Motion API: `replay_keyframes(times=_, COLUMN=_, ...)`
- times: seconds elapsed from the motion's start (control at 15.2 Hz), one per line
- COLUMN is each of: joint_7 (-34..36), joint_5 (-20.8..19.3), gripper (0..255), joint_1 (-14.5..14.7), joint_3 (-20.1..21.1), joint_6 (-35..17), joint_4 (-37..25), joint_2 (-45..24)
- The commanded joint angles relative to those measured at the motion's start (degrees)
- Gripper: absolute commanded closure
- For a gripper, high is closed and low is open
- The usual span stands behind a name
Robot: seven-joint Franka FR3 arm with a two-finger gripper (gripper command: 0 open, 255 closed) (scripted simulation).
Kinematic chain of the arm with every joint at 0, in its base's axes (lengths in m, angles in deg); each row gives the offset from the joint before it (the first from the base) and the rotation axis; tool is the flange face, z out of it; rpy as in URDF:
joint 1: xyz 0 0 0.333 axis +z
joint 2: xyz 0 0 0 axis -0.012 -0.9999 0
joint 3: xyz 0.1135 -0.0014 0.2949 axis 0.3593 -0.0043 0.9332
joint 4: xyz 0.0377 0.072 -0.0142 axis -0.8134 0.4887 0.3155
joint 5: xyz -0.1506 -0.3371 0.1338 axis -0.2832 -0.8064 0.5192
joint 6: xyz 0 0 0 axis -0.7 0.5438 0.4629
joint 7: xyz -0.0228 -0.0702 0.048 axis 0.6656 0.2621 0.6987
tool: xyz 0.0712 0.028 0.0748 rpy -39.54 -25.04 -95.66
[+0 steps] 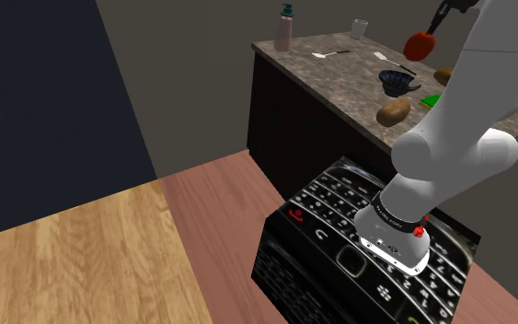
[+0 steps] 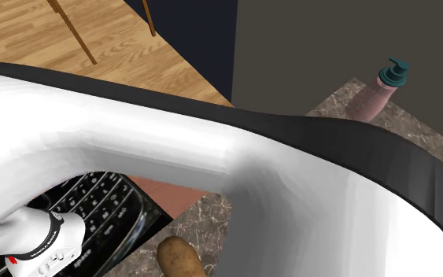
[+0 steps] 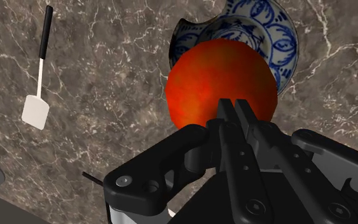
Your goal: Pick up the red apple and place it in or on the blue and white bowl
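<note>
Gripper (image 3: 234, 104) closed down narrow, tips nearly together, pinched on the near side of the apple (image 3: 222, 76). Apple: round, smooth skin, red-orange w/ darker mottling, no shine. It's off the worktop (image 3: 107, 51), up in the air; from my wrist cam it covers part of the bowl (image 3: 269, 32). Bowl: round, white glaze w/ blue leafy pattern; reads dark from the shoulder view. Worktop: brown-grey marble look, thin white veins. Spatula (image 3: 35, 111), thin black handle, flat white blade, lies flat, well apart from bowl. Shoulder view: lumpy tan potato (image 1: 394, 112) near the worktop's front edge, pink bottle (image 1: 285, 28) w/ teal pump at the far corner.
</note>
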Motion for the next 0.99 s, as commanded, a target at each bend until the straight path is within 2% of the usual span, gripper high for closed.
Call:
replay_keyframes(times=0.0, joint_7=-0.05, joint_5=0.00, gripper=255, joint_1=0.19, joint_3=0.05, joint_6=-1.56, joint_4=1.59, joint_2=0.05)
replay_keyframes(times=0.92, joint_7=-0.56, joint_5=0.73, gripper=255, joint_1=1.06, joint_3=0.62, joint_6=-11.82, joint_4=11.49, joint_2=-0.50)
